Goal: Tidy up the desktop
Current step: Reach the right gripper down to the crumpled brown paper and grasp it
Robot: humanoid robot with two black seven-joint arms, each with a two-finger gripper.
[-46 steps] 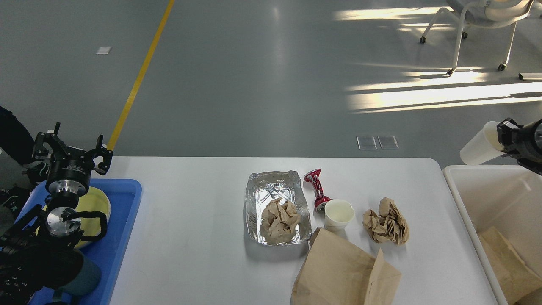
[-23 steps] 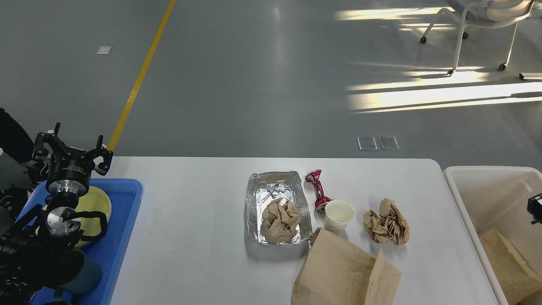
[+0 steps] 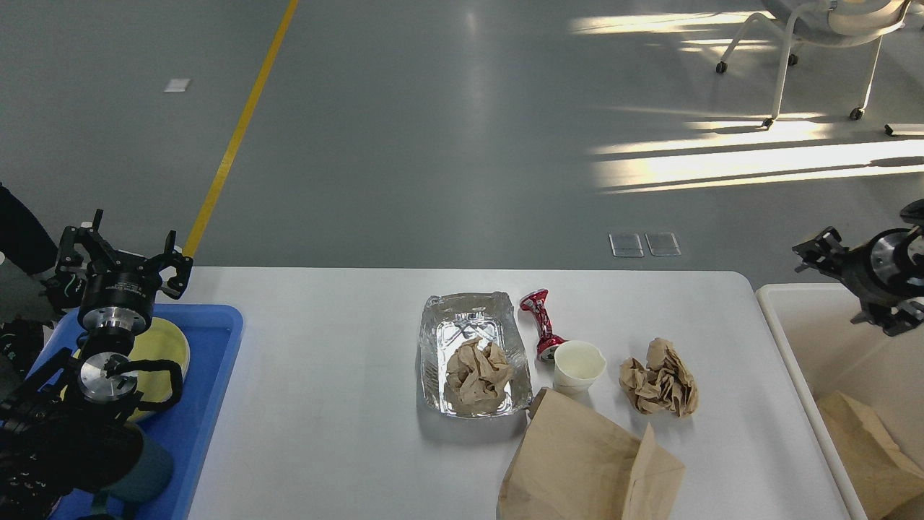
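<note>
The bench point(image 3: 346, 404), the desktop to be tidied, ran wide and white across the lower half of the view, with the blue tray point(image 3: 216, 375) at its left end and the off-white bin point(image 3: 783, 303) off its right end. Plenty was left on it. The brown paper bag point(image 3: 588, 462) lay flat at the near edge, light enough, I'd judge, to slide off if an arm swept low across it. Beside it sat the foil tray point(image 3: 469, 321) with a crumpled paper wad point(image 3: 476, 374) inside; thin foil like that would likely buckle under a hard pinch and tip the wad out. The second crumpled wad point(image 3: 658, 379) lay apart, to the right. The white paper cup point(image 3: 578, 365) stood upright, touching or just beside the crushed red can point(image 3: 541, 325), so a reach for either one risked knocking the other over.

The right end effector point(image 3: 837, 278) hung over the bin's far corner, fingers apart, nothing between them. A straight drop toward the wad from there could clip the bin rim. The left end effector point(image 3: 119, 253) was held above the blue tray, fingers spread and empty, over a yellow-green dish point(image 3: 170, 343); a careless descent could strike it.
</note>
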